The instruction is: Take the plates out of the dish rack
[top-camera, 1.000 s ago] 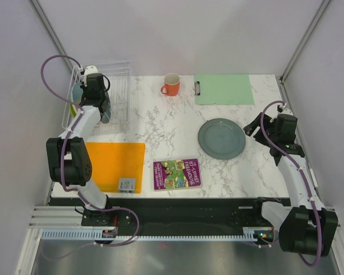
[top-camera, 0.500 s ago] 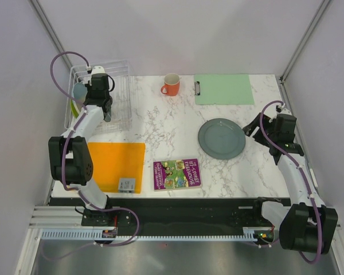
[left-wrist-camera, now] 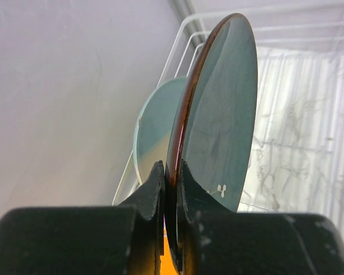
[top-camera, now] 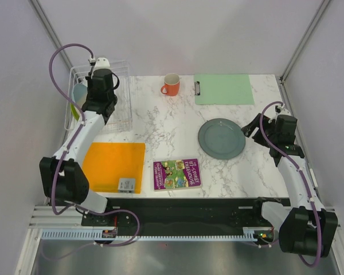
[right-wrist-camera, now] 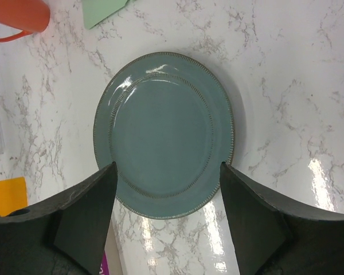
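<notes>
Teal plate (left-wrist-camera: 223,114) upright, rim clamped in left claw (left-wrist-camera: 171,172).

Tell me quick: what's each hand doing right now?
Left hand: closed on the dark teal plate's rim, at the dish rack.
Right hand: open, empty, above the grey-green plate.

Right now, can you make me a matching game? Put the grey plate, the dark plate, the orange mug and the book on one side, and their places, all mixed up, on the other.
Things
1. grey-green plate
2. dark teal plate
3. orange mug
4. purple book

Places
A. pinched on edge between the left fingers
B. near edge, right of the orange mat
C. far side, left of the green clipboard
D. flat on the table, by the open right fingers

Pairs: 1-D, 2-A, 3-C, 4-B
</notes>
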`<state>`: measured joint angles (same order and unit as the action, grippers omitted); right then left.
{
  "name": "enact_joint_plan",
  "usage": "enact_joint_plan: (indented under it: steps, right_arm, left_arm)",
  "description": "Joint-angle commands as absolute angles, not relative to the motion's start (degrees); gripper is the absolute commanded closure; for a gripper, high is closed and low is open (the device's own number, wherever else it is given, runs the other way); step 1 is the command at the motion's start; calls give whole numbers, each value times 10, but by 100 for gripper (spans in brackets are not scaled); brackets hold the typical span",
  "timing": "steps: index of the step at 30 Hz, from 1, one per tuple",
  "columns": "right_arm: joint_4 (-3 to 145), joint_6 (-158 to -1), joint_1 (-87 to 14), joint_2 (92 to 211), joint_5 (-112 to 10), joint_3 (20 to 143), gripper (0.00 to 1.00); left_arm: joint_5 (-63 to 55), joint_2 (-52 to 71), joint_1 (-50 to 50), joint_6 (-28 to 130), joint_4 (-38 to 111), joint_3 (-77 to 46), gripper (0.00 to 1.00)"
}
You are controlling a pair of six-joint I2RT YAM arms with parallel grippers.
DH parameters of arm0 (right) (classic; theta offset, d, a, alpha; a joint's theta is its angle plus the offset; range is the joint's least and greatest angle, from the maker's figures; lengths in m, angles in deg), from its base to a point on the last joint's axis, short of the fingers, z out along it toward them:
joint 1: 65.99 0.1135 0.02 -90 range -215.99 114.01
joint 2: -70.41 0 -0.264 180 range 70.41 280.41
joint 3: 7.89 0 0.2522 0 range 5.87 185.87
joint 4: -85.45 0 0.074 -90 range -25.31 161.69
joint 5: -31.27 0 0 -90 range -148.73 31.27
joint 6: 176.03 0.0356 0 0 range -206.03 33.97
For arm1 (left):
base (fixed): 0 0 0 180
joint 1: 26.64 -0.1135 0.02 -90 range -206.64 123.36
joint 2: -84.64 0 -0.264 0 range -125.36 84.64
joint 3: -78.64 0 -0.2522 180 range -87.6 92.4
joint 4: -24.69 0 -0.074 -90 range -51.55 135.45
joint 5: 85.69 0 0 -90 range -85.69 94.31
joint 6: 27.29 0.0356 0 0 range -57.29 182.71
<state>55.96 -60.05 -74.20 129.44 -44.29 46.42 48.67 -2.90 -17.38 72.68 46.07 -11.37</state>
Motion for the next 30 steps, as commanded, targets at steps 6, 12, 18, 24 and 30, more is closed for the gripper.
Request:
enact_joint_plan:
  steps: [6,12,18,24,30]
  right_arm:
    - [575,-616,-743,1247,-348,494,21]
    - [647,-557,-736,1242,-213,491,21]
    - [712,-505,-683,1247,-199,480,18]
    - [753,-490,-585,1278,-240,468,18]
    - [811,-460,-529,1319,-265,448,17]
  left_arm:
    - [294,173,-128,562,566,-65,98]
    - [22,229,-127,397,574,-155,98]
    - [-160,223,-101,266,445,-282,98]
    - [-218,222,-72,185,313,-359,98]
    - [-237,222,-54,155,258,-385,98]
